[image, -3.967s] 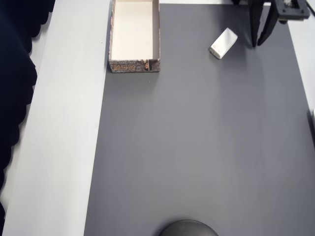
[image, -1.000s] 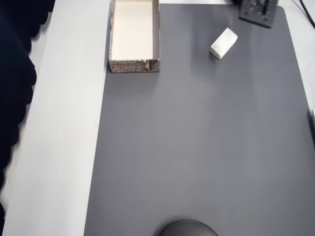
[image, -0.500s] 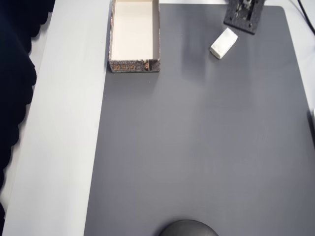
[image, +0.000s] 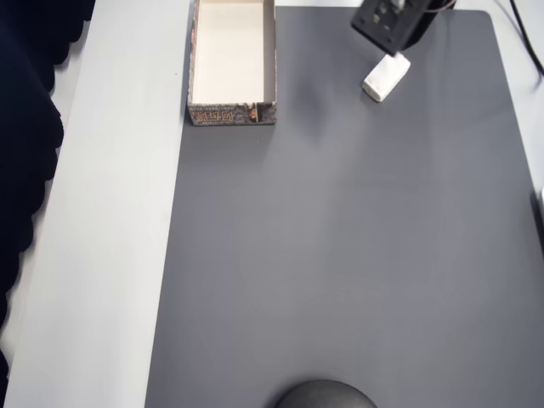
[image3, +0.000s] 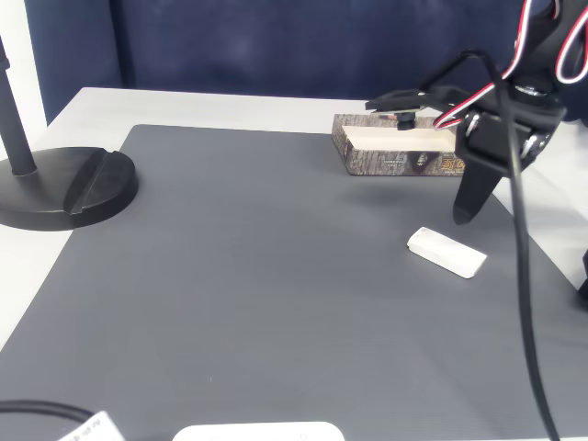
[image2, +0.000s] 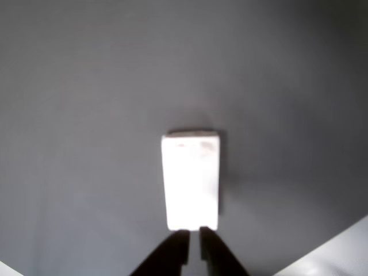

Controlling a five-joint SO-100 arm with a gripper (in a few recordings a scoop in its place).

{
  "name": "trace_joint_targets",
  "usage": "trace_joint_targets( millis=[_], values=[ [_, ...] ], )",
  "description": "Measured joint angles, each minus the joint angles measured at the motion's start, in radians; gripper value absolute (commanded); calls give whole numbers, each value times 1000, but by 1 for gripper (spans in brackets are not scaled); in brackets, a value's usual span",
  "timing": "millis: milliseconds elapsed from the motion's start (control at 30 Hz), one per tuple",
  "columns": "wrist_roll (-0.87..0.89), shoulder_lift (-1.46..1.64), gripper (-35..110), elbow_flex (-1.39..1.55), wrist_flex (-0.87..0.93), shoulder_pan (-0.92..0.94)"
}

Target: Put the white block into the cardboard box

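Observation:
The white block (image: 387, 76) lies flat on the grey mat at the top right of the overhead view, apart from the cardboard box (image: 231, 113), which stands open and empty at the top left. My gripper's black wrist (image: 389, 24) hangs over the block's far end. In the wrist view the block (image2: 191, 181) lies lengthwise just ahead of my gripper (image2: 194, 250), whose fingers stand together with only a thin slit between them. In the fixed view my gripper (image3: 462, 217) hovers just behind the block (image3: 447, 252), nothing in it, with the box (image3: 395, 163) further back.
The grey mat (image: 340, 255) covers most of the table, with a white strip of tabletop (image: 110, 212) to its left. A black stand base (image3: 69, 188) sits at the mat's left edge in the fixed view. Servo cables (image3: 514, 211) hang from the arm.
The arm has swung leftward and lower, from the top right corner to over the block's far end. Four seconds ago the fingers were already close together, as they are now. Block and box have not moved.

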Motion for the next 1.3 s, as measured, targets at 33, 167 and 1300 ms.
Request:
trace_joint_targets(
  millis=[33,167,1300],
  values=[
    [-26,0,-2,0,0,0],
    [-67,0,-2,0,0,-2],
    [196,-135,31,-15,0,133]
  ],
)
